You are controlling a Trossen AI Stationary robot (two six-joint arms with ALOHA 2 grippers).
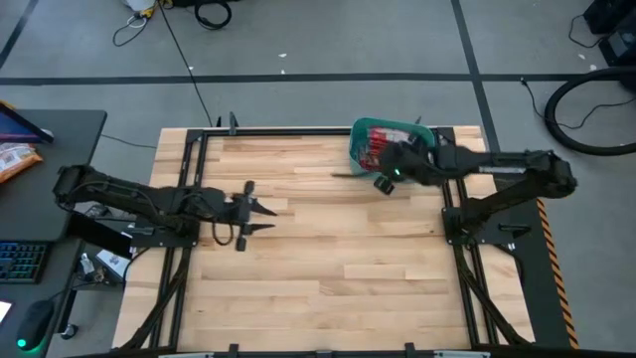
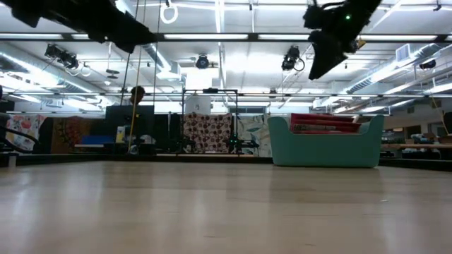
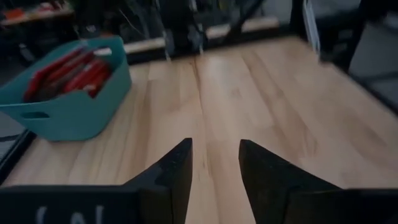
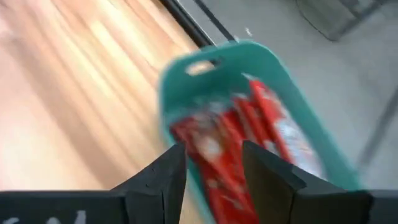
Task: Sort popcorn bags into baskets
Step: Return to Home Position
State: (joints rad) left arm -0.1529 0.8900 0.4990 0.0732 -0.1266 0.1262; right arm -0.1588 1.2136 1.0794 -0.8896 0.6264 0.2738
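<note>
The teal basket (image 1: 396, 132) (image 2: 325, 149) (image 3: 68, 115) (image 4: 186, 87) stands on its base at the table's far right corner. Several red popcorn bags (image 1: 372, 149) (image 2: 321, 123) (image 3: 71, 74) (image 4: 249, 134) lie stacked inside it, their top edges showing above the rim. My right gripper (image 1: 378, 173) (image 2: 321, 65) (image 4: 214, 155) hangs open, well above the basket's near left part, and holds nothing. My left gripper (image 1: 272, 217) (image 3: 216, 149) is open too, raised over the bare wood left of the table's middle, pointing across the table to the right.
Bare wooden tabletop (image 1: 328, 259) stretches between the two arms and toward the near edge. Dark frame rails (image 1: 199, 134) run along the table's sides. An orange packet (image 1: 15, 159) and a keyboard (image 1: 20, 264) lie on a side desk left of the table.
</note>
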